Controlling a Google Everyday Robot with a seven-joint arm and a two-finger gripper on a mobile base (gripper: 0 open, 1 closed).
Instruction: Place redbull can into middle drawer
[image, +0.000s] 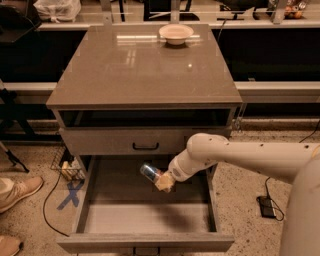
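Gripper (163, 182): tan fingers opening around the redbull can (150, 172), low inside the open middle drawer (125, 220), toward its rear.
Can position: in the air above the pale drawer floor, just below the upper drawer front (100, 142) with its black handle (146, 146).
Can axis: tilted, nearer level than upright; the long axis runs from the fingers up and to the left. Which end is the top, I cannot tell.
Step in hand: probably releasing the can.
Doing it well: bring the can close to the floor before parting the fingers fully, since a sideways can will likely roll; keep the wrist clear of the upper drawer front.
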